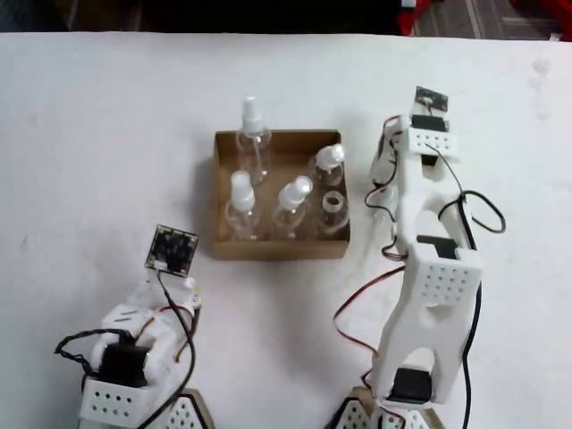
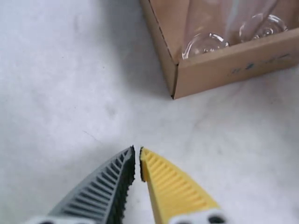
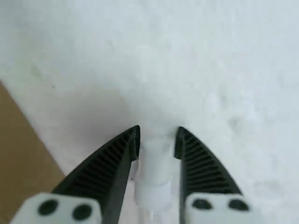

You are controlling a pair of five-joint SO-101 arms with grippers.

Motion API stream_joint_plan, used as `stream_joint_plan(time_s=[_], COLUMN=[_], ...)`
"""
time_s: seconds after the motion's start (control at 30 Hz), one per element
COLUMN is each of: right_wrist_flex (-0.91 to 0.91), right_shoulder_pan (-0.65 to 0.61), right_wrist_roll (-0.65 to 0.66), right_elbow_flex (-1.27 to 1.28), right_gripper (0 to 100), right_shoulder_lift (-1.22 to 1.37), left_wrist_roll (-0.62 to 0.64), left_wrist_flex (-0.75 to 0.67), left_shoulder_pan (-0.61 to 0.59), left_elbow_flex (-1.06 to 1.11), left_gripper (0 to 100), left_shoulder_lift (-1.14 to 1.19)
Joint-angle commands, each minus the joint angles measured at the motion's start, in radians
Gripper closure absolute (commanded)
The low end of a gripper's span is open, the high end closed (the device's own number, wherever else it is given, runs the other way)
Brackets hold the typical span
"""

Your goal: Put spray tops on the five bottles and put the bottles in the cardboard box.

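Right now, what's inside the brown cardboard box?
Five clear plastic bottles stand in the brown cardboard box: four carry white spray tops, one bottle is uncapped. The floor under them is bare.

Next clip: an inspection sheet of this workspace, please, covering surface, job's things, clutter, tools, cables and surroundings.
Surface: white table.
Job's things: cardboard box holds four capped bottles and one uncapped bottle, in the near corner beside the right arm; one spray top is in the right tool.
Clutter: nothing seen.
Tools: left tool shut, holding nothing, over the table near a box corner; right tool shut on the spray top.
Cables: red and black wires along the right arm; black loop by the left arm.
Surroundings: dark strip beyond the table's far edge.
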Motion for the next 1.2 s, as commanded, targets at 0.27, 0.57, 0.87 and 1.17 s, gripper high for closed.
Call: stream_joint_plan(time_s=[0.27,0.57,0.87,1.17], right_wrist_flex=[0.32,0.423,0.423,0.326], right_shoulder_pan=[0.015,0.031,0.021,-0.12], right_wrist_roll=[0.02,0.207,0.261,0.267], right_elbow_flex=[-0.359,-0.54,-0.391,-0.106], right_gripper=[98.2,98.3,98.3,98.3], right_shoulder_lift=[-0.018,-0.134,-0.65,-1.079], left_wrist_roll=[-0.011,-0.011,-0.011,-0.011], left_wrist_flex=[0.006,0.006,0.006,0.008], left_shoulder_pan=[-0.002,-0.004,-0.002,-0.005], left_elbow_flex=[0.002,0.002,0.002,0.002], left_gripper=[98,98,98,98], left_shoulder_lift=[-0.007,-0.007,-0.007,-0.007])
